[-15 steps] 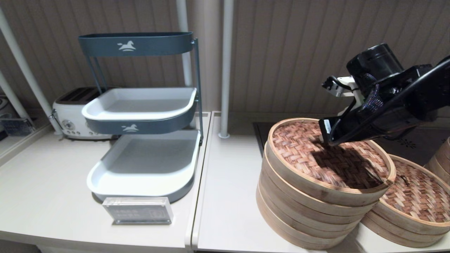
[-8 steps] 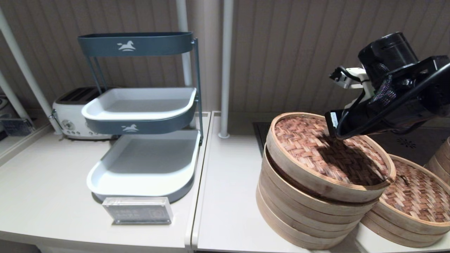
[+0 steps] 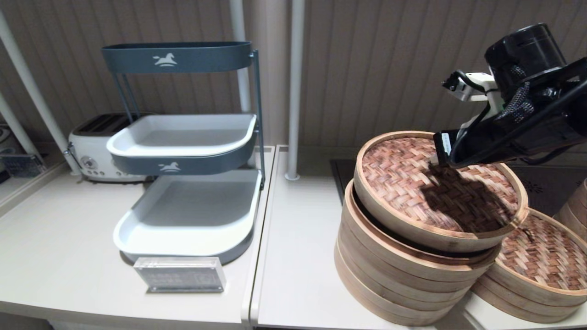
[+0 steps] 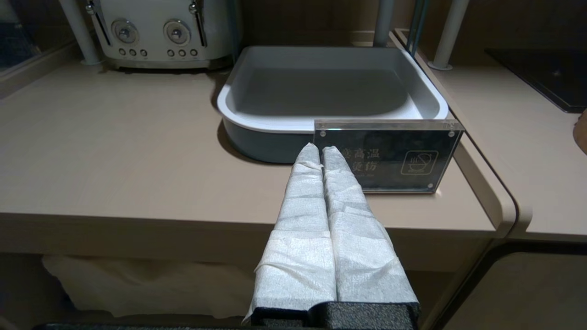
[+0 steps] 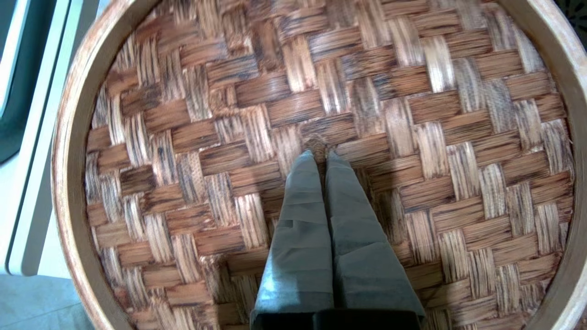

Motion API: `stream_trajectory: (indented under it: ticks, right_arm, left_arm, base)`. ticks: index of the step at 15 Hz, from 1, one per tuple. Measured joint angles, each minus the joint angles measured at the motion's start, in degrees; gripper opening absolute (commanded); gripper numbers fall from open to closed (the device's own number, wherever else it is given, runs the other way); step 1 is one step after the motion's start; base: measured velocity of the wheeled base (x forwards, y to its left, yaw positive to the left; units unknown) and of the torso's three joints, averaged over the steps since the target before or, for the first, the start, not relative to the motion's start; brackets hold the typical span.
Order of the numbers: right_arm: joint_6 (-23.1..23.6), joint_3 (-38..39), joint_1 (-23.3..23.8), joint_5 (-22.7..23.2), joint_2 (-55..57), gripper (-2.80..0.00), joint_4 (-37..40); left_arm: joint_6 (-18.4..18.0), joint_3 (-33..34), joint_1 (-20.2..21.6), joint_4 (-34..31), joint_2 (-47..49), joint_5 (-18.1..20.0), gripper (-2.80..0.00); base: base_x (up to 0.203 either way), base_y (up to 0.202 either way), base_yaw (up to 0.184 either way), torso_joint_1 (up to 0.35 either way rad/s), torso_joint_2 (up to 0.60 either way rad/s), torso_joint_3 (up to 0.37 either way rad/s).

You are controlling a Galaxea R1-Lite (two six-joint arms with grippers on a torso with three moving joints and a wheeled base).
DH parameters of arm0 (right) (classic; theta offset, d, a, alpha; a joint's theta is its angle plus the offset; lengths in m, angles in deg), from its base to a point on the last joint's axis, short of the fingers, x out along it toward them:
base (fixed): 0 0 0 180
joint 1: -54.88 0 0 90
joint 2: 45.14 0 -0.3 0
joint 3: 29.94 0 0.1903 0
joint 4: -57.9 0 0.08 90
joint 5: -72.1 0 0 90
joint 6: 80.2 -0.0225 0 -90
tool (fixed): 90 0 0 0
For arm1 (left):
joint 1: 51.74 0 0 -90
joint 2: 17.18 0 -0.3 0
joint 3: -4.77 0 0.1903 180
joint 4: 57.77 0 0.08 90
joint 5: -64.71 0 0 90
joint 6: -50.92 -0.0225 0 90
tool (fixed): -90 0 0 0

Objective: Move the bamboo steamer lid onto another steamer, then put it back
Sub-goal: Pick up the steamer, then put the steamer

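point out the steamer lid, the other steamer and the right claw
steamer lid (image 3: 403, 178), head view, woven top
other steamer (image 3: 545, 263), head view, its woven lid
right claw (image 5: 321, 155), right wrist view, between fingertips at lid centre

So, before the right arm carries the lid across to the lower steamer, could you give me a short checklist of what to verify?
1. Grip: right gripper shut on the centre of the bamboo steamer lid; the loop handle itself is hidden by the fingers. Ok.
2. Lift: lid is off the tall stack, with a dark gap showing below its rim. Ok.
3. Level: lid hangs tilted. Not ok.
4. Target: another steamer sits low to the right with its own woven lid on. Ok.
5. Clearance: the lid's right edge overlaps the target's rim in the head view; height margin cannot tell.
6. Left gripper: shut, parked by the acrylic sign. Ok.
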Motion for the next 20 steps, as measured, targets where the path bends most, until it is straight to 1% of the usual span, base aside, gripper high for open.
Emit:
stream_trajectory:
  ticks: [5,15,18,20]
  right_arm:
    - [0.99,0.07,3.72,0.19,-2.41,-2.80,0.24]
    - [2.27,1.30,13.92,1.75,-6.75,-2.80,0.29]
    - [2.99,1.41,18.63,3.34,-6.98,-2.80,0.28]
    - [4.20,1.49,23.24,6.28,-7.10,-2.80,0.24]
  left_arm:
    - [0.01,0.00,0.00,0.02,0.00,0.00,-2.80]
    - [0.03,0.00,0.00,0.02,0.00,0.00,-2.80]
    - [0.01,0.00,0.00,0.02,0.00,0.00,-2.80]
    - [0.01,0.00,0.00,0.02,0.00,-0.02,-2.80]
  base:
    - [0.000,0.000,0.000,0.000,0.00,0.000]
    - [0.000,0.000,0.000,0.000,0.00,0.000]
    - [0.000,0.000,0.000,0.000,0.00,0.000]
    - [0.000,0.000,0.000,0.000,0.00,0.000]
